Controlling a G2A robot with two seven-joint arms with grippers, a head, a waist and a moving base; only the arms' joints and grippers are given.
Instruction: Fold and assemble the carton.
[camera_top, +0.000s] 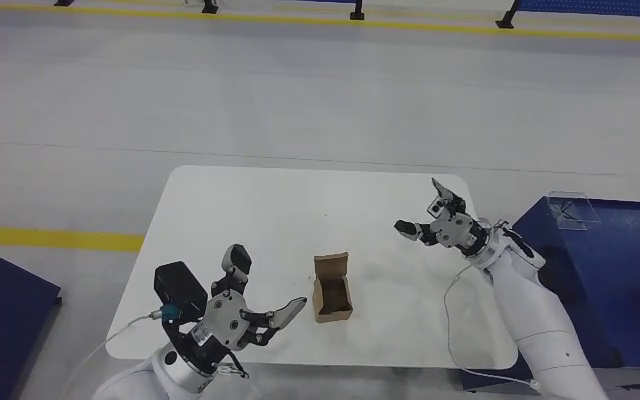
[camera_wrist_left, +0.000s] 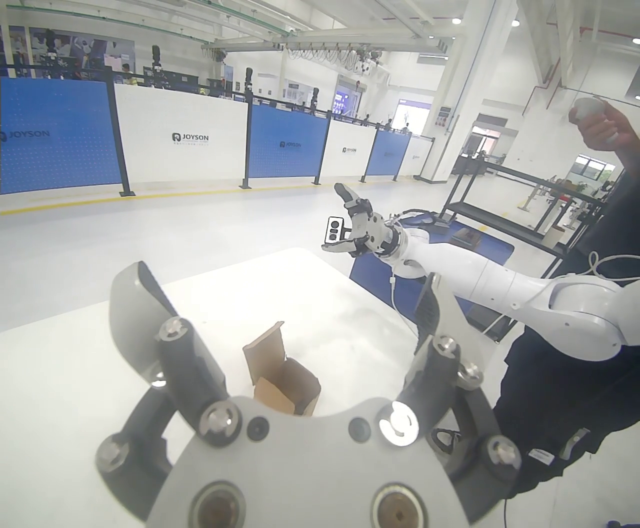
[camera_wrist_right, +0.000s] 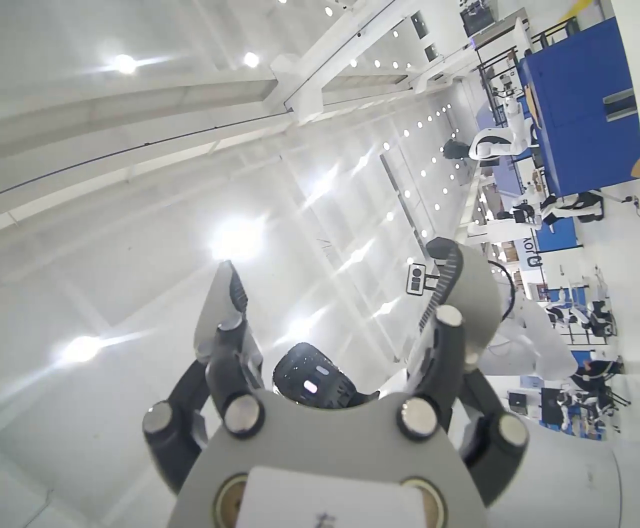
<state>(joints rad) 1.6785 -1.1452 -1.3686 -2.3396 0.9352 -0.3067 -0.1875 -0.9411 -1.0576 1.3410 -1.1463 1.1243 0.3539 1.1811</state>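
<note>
I count one carton (camera_top: 332, 288), one tabletop (camera_top: 220, 200) and my two hands. The carton sits near the tabletop's middle, toward the near edge, its top open and one flap (camera_top: 330, 264) standing up on the side away from me. My left hand (camera_top: 265, 289) is held high to the left of it, fingers spread wide, empty, aimed out over it. My right hand (camera_top: 422, 210) is well apart over the tabletop's other side, also spread wide and holding nothing. Its wrist camera looks at the ceiling (camera_wrist_right: 150, 150), so it points away from the work.

The carton looks light and nothing braces it. If I press the flap with the left hand alone, I expect it to skate or tip rather than fold, and closing too hard could crush a wall. Both hands would have to turn down first, and swinging the right one in carelessly could knock the carton aside. The inner flaps seem partly tucked, though I cannot be sure.
</note>
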